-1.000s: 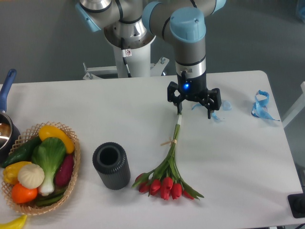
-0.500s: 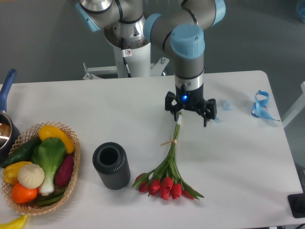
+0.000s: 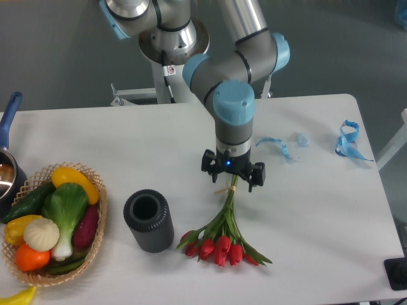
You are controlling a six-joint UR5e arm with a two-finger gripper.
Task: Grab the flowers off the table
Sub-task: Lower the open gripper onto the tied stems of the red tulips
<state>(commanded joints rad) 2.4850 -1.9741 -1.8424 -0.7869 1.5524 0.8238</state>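
White table (image 3: pixel 318 210) seen spanning the view, rounded corners at the right. Arm is reached down from the far centre, its end effector (image 3: pixel 233 180) positioned low over the upper stems of the flowers (image 3: pixel 222 235); fingers are spread either side of the stems, released, nothing gripped. Flowers are laid flat on the table right of centre, red heads fanned toward the near edge, green stems running far-ward under the end effector, tan band just beside its fingers. Wicker basket (image 3: pixel 95 244) of vegetables is set at the near left. Dark cylindrical vase (image 3: pixel 149 220) is stood upright between basket and flowers, mouth open to the top. A pot with blue handle (image 3: pixel 11 111) is noted at the far left edge. Blue ribbon scraps (image 3: pixel 348 141) are scattered at the far right.
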